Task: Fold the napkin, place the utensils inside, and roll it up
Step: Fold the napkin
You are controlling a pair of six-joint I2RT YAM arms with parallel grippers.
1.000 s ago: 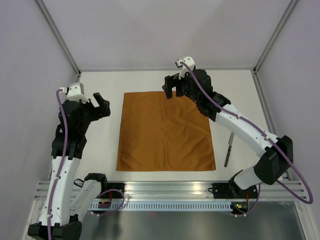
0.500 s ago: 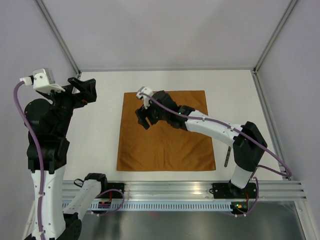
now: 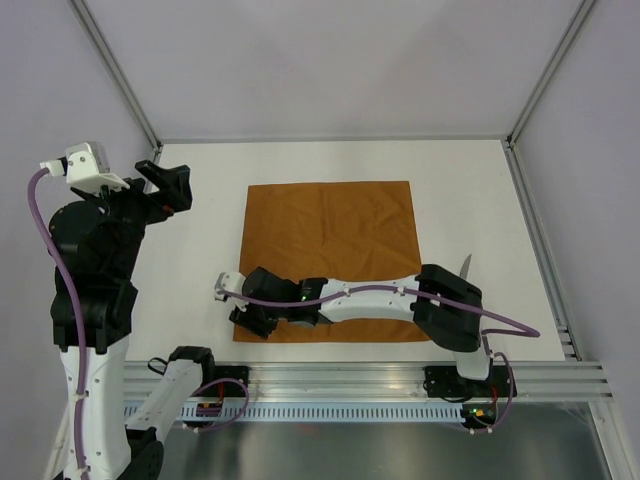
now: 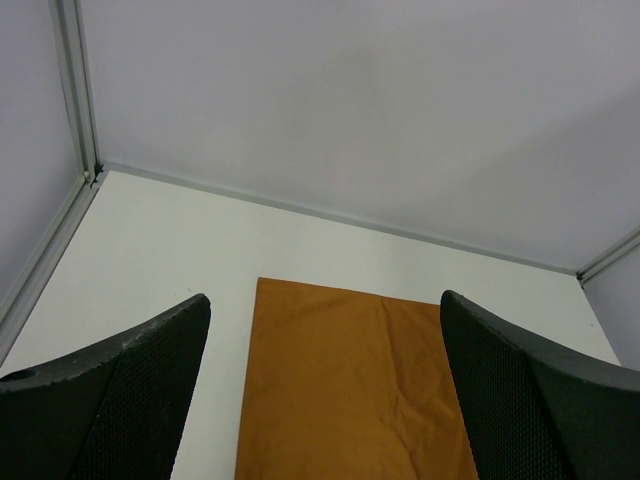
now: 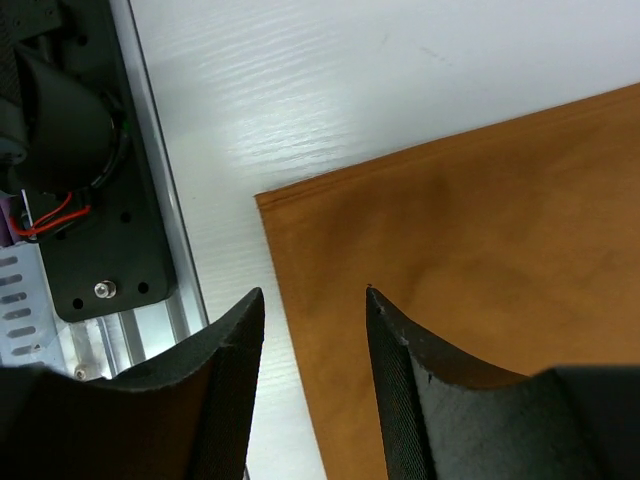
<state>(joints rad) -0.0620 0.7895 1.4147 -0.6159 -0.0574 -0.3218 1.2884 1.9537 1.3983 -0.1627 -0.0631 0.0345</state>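
Down at 7 o'clock, the right fingers [image 5: 225,370], partly open, straddle the corner edge of the napkin [image 3: 330,240], which lies flat on the worktop [image 3: 205,255]. At 10 o'clock the left fingers [image 4: 130,390] hover wide open, empty.

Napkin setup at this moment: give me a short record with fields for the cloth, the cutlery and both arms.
napkin: flat, unfolded, on the table
utensil: right of napkin, mostly hidden by right arm
right fingers: apart, low, straddling napkin's near edge by its near-left corner
left fingers: wide apart, raised, left of napkin, holding nothing
fold: not begun
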